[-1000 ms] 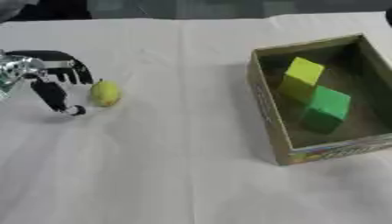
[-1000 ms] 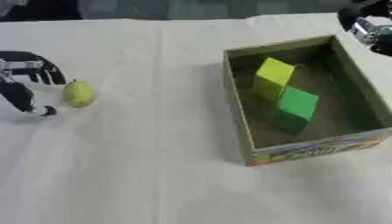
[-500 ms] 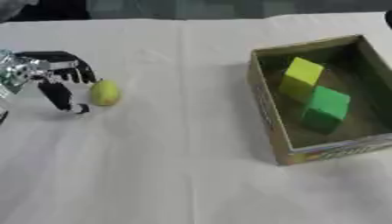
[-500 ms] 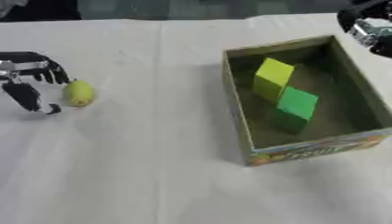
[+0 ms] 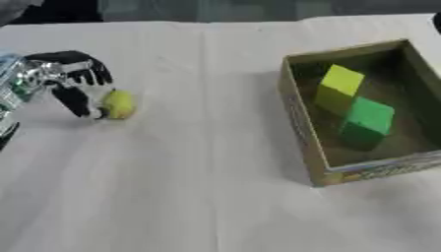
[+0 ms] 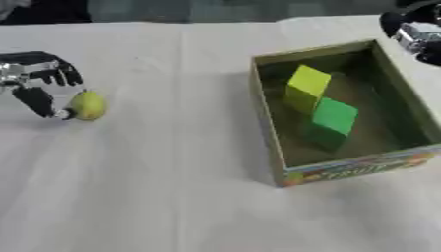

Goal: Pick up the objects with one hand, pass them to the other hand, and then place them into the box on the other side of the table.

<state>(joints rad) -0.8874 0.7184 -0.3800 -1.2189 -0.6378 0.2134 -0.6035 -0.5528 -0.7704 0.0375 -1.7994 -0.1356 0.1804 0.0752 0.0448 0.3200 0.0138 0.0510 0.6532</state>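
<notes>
Looking down, we see a white cloth (image 5: 206, 187) covering the whole table, its far edge running along the top against a dark background. On our right side stands the box (image 6: 277, 142), open at the top, with olive inner walls and a printed coloured strip along its near wall. Inside it lie two blocks: a yellow block (image 6: 306, 86) toward the far end, tilted, and a green block (image 6: 332, 118) just nearer to us, the two close together or touching. Our left hand (image 5: 76, 81) reaches in from the left edge, black fingers (image 5: 96, 73) curved downward and the thumb (image 5: 72, 101) pointing to the cloth; the hand is spread, cupped beside the fruit rather than closed round it. The thumb tip sits just beside or against the fruit; we cannot tell whether it touches. Our right hand (image 6: 415, 34) shows only at the upper right corner of the right eye view, beyond the box's far corner, and we cannot tell how its fingers stand. Smallest is the fruit (image 5: 118, 104), yellow-green and roundish, resting on the cloth at the left, well apart from the box
</notes>
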